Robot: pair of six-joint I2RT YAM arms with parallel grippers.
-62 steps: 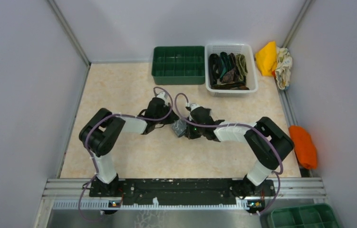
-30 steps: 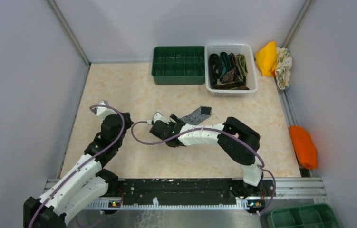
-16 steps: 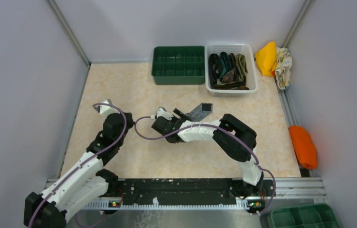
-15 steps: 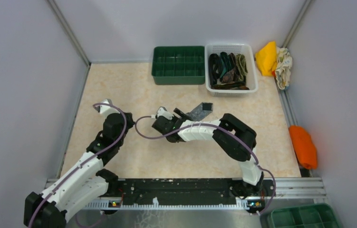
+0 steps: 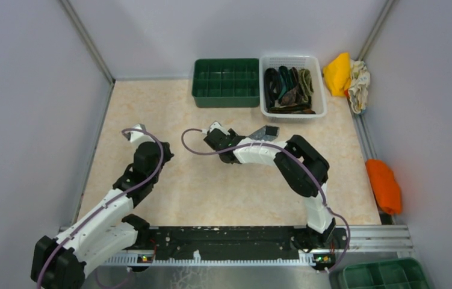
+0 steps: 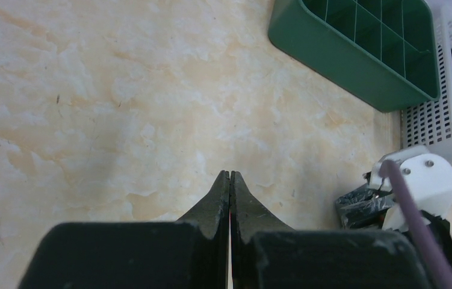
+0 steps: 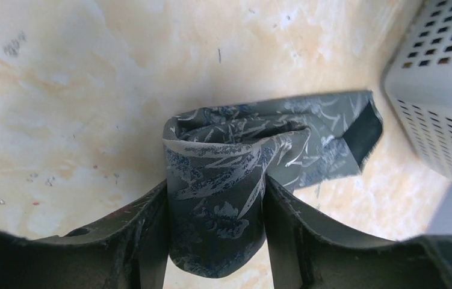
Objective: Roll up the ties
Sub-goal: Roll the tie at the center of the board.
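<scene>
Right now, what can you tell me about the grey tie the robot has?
The grey tie is soft, slightly shiny fabric with a fine leafy pattern in blue and pale grey. Most of it is wound into a fat roll, pinched on both sides by the right gripper. One loose flat end sticks out toward the white basket without touching it, dark at its tip. Whether it rests on the table, I cannot tell.

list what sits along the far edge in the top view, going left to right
green divided tray → white basket holding ties → yellow cloth → pale patterned cloth
</scene>
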